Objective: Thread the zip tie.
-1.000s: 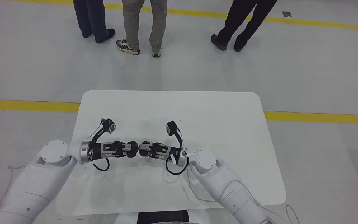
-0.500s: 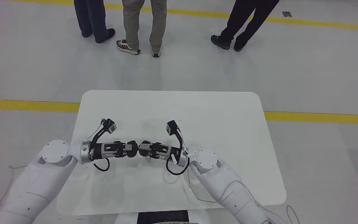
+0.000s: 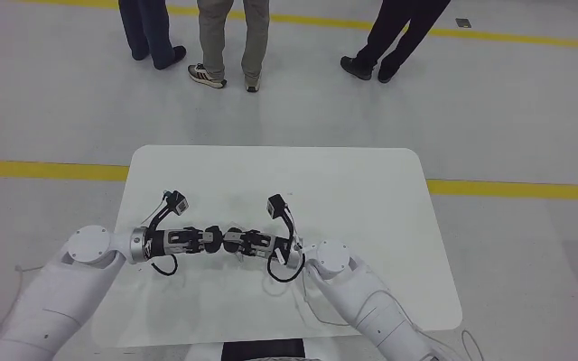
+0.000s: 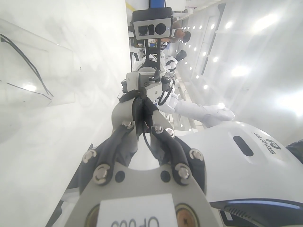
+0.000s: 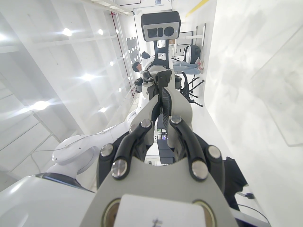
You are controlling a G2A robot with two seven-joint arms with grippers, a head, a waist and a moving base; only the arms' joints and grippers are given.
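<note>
Clear tray (image 4: 62, 72): holds black ties (image 4: 30, 65) | left gripper (image 4: 142, 106): clamped on zip tie (image 4: 144, 137) | right gripper (image 5: 163, 100): fingers pinched together, contents obscured | tips meet over tabletop's (image 3: 379, 199) left half

The robot's arms (image 3: 90, 245) were glossy white shells with round joint caps, looped black cables (image 3: 278, 271) hung at the dark wrists, and the left gripper (image 4: 141, 100) and right gripper (image 5: 162, 90) both showed grey fingers, black linkages, silver screws and a black camera (image 5: 161, 25) on a stalk.
</note>
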